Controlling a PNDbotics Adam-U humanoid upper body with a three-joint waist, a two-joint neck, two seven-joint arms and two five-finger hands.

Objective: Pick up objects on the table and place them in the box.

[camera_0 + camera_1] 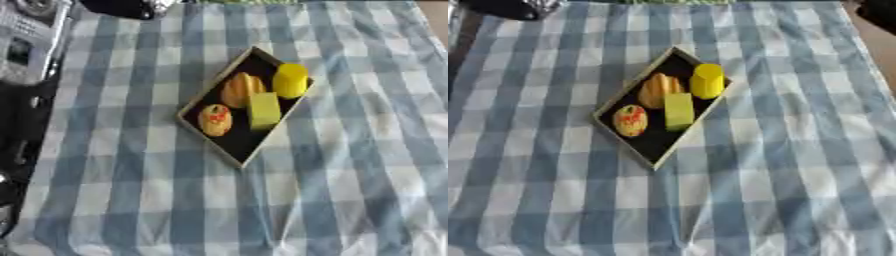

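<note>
Left eye view: box (229,145) on checked desk (367,165) already holds yellow cylinder (290,80), orange ridged piece (241,89), green block (263,110), round speckled piece (214,120), likely light stiff toys, pinch at sides; right eye view: same, no hand shows, fingers untellable.

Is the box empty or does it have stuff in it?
It has stuff in it. The box holds a yellow block, a pale green block, an orange ribbed piece and a small round red-and-yellow piece.
</note>
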